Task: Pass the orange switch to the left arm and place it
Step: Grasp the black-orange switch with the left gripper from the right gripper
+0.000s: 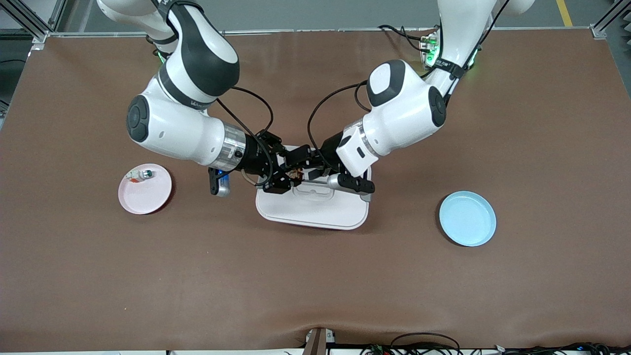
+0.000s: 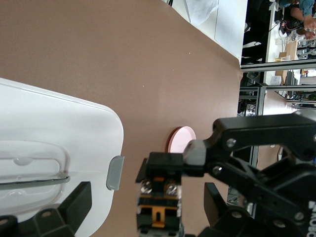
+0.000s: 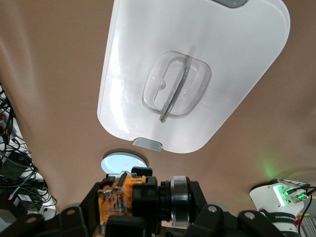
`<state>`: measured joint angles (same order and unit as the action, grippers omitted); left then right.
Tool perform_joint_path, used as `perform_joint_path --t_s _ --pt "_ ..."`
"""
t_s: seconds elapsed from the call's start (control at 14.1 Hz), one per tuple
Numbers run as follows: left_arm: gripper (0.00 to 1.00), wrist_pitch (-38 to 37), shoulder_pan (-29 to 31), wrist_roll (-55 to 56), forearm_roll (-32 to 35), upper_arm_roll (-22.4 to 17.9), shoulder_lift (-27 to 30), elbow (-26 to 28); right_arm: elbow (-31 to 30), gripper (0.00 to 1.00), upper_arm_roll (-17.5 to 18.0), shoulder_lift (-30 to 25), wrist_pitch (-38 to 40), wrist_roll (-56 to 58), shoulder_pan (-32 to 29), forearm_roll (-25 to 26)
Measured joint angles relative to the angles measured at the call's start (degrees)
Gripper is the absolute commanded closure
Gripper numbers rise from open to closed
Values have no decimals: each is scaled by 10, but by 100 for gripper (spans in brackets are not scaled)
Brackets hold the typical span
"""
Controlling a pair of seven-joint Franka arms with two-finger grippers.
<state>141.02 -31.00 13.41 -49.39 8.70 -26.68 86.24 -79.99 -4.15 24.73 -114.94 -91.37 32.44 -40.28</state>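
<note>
Tools meet above the box (image 1: 315, 209) at mid-worktop: I see my right tool (image 1: 291, 173) pinching the orange switch (image 2: 159, 203) over the lid, and my left tool (image 1: 306, 165) spread wide around it, fingers apart from it. Bare brown worktop (image 1: 315, 286) lies all round the box's edges, with the pink plate (image 1: 145, 190) and blue plate (image 1: 467, 218) well apart toward either end.

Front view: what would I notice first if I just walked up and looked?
Two big white robot arms meet over the large white lidded box mid-table. The right gripper, shut, holds the tiny black-and-orange switch before the open left gripper. Then the pink round plate toward the right arm's end and the light-blue round plate toward the left arm's.
</note>
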Motion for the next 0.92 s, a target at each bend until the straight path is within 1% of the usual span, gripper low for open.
perform_joint_path --t_s 0.07,0.14,0.21,0.28,0.85,0.92 --pt "0 0 0 0 0 0 0 0 0 100 0 0 -1 -1 2 0" --pt "18 0 0 0 0 0 0 0 0 100 -1 0 -1 -2 2 0" --pt "44 1 0 0 0 0 -1 0 0 100 -1 0 -1 -2 2 0" --pt "51 1 0 0 0 0 -1 -1 0 100 -1 0 -1 -2 2 0" --pt "51 4 1 0 0 -1 -1 -6 0 100 -1 2 1 -2 4 0" --pt "53 4 1 0 0 -1 -1 -6 0 100 -1 2 1 -2 4 0"
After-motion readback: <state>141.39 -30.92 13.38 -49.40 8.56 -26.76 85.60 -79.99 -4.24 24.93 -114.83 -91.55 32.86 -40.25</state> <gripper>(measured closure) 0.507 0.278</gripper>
